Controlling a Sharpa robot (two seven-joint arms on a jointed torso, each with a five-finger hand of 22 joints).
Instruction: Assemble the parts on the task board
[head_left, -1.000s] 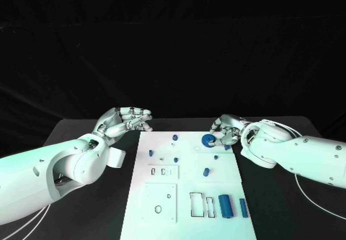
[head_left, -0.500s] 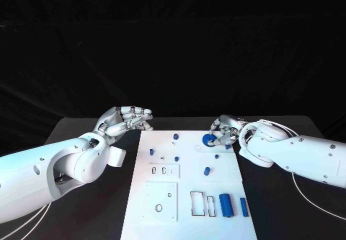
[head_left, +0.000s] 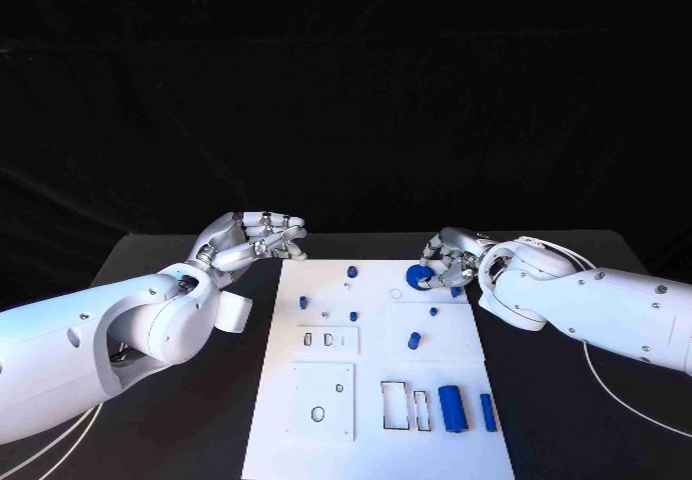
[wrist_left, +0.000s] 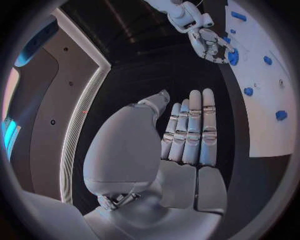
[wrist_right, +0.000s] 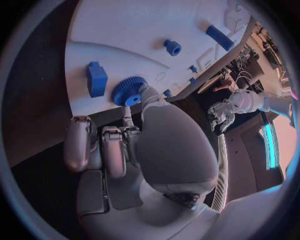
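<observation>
The white task board lies lengthwise in the middle of the table. My right hand hovers at its far right corner and pinches a blue gear between thumb and finger, low over the board. The right wrist view shows the gear at the fingertips, beside a blue block. My left hand is off the board's far left corner, fingers nearly straight and holding nothing. The left wrist view shows that hand's fingers held together and the right hand with the gear.
Small blue pegs stand on the far half of the board. A blue cylinder and a blue bar lie near the front right, beside rectangular slots. Black table flanks the board.
</observation>
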